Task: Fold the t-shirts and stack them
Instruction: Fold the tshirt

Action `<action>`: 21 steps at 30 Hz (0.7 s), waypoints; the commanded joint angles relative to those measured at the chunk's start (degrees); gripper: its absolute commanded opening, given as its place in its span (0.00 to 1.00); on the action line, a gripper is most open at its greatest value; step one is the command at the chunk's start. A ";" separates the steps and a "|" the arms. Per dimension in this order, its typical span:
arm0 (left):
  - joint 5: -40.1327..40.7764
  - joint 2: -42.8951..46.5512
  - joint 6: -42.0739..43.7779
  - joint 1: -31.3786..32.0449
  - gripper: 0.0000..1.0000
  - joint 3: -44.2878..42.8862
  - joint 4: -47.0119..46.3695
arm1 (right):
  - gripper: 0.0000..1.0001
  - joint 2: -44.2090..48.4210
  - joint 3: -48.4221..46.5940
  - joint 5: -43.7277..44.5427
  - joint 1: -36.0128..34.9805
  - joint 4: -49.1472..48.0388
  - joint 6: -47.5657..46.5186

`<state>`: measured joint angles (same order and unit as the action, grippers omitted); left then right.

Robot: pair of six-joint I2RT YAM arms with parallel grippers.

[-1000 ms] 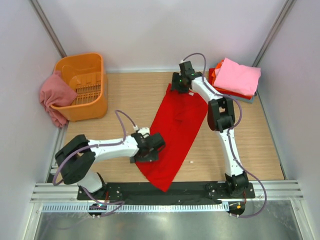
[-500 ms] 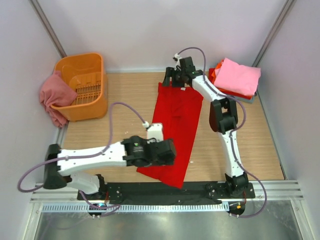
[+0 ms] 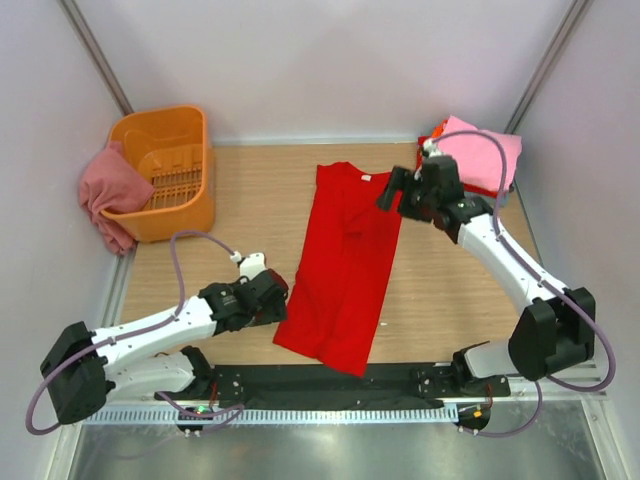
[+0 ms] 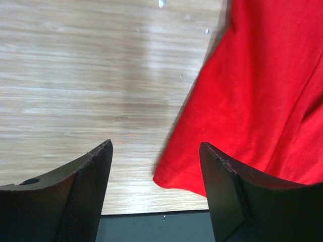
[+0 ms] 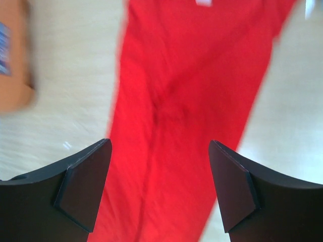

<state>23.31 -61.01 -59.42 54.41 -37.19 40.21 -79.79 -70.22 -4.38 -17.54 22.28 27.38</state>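
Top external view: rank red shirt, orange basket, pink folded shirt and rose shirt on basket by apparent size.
1. red t-shirt
2. orange basket
3. pink folded shirt and dusty rose shirt: look alike, not ranked.

Right of the black-fingered left end effector [image 4: 156, 151], a plain bright red t-shirt [image 3: 345, 260] covers pale, streaky wood-grain bench [image 3: 250, 215]; the slotted basket [image 3: 185, 215] is orange.

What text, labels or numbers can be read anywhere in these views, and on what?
Nothing can be read.
Neck tag of the red t-shirt: white, too small to read, and blurred in the right wrist view.
Blue patch on the orange basket: blurred, unreadable.
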 commanded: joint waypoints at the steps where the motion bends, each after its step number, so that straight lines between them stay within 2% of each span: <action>1: -4.06 0.55 1.23 -0.54 0.70 2.56 -10.31 | 0.84 4.35 7.98 0.87 -0.48 2.41 2.86; 4: -7.48 -0.95 0.63 -0.54 0.68 5.02 -15.13 | 0.84 7.53 11.31 1.04 -0.48 3.38 3.56; 10: -10.21 -2.88 -3.94 -0.45 0.47 9.59 -16.31 | 0.84 10.53 14.23 1.83 -0.48 4.87 3.47; 11: -10.39 -2.88 -4.56 -0.45 0.40 10.46 -15.86 | 0.84 10.53 14.32 2.01 -0.48 5.22 3.21; 15: -12.23 -0.61 -7.64 -0.45 0.24 13.10 -14.72 | 0.84 9.57 13.97 2.18 -0.48 5.40 2.68; 16: -12.67 0.36 -8.34 -0.45 0.17 13.72 -14.46 | 0.84 9.39 13.88 2.36 -0.56 5.32 2.60; 17: -13.28 1.33 -10.09 -0.36 0.00 14.59 -13.76 | 0.84 9.04 13.79 2.53 -0.48 5.23 2.42; 19: -12.59 4.30 -14.73 0.16 0.00 13.91 -5.37 | 0.84 8.25 12.83 2.71 -0.48 5.14 2.33; 20: -11.89 5.11 -16.68 0.52 0.00 13.29 -5.31 | 0.84 7.90 12.82 2.97 -0.48 5.23 2.24; 21: -11.54 6.16 -18.26 0.87 0.00 12.50 1.21 | 0.84 6.94 12.13 4.11 -0.48 5.49 2.24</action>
<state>11.73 -57.80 -70.39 54.41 -23.81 29.06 -71.50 -55.81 -2.70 -17.85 28.45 30.13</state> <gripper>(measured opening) 0.005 0.836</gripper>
